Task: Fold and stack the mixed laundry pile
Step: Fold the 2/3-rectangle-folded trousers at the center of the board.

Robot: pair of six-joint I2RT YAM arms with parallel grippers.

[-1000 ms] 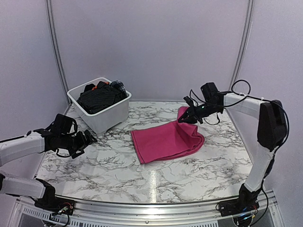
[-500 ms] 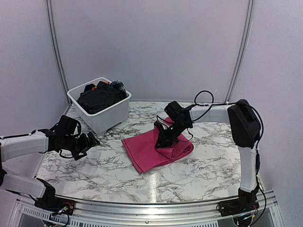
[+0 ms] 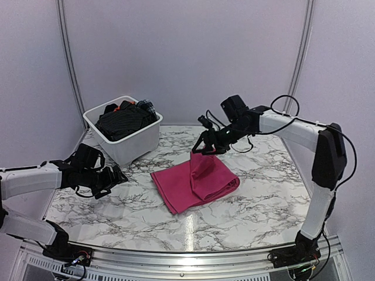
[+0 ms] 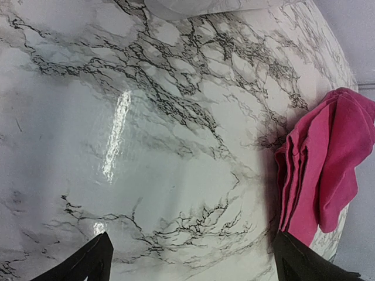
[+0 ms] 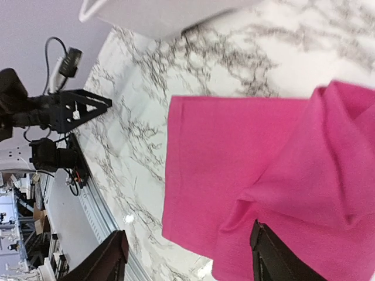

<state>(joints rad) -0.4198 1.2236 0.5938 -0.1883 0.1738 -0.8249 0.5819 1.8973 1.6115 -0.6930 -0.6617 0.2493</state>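
The magenta-pink cloth (image 3: 188,185) lies folded over on the marble table, also in the left wrist view (image 4: 323,164) and the right wrist view (image 5: 246,146). My right gripper (image 3: 203,150) hovers over its far edge, a raised fold just under the fingers. In the right wrist view its jaws (image 5: 187,257) stand apart with nothing pinched. My left gripper (image 3: 117,175) is open low over bare marble left of the cloth (image 4: 193,266). The rest of the pile sits in the tub: black pinstriped shirt (image 3: 120,121), an orange scrap (image 3: 119,107), a plaid piece (image 3: 146,106).
The white plastic tub (image 3: 143,139) stands at the back left, just beyond my left arm. Curved metal posts rise at the back corners. The table's metal front rail (image 3: 187,257) runs along the near edge.
My right gripper carried the cloth's right edge leftward over the rest, folding it, then lifted and opened. My left arm crept slightly toward the cloth.
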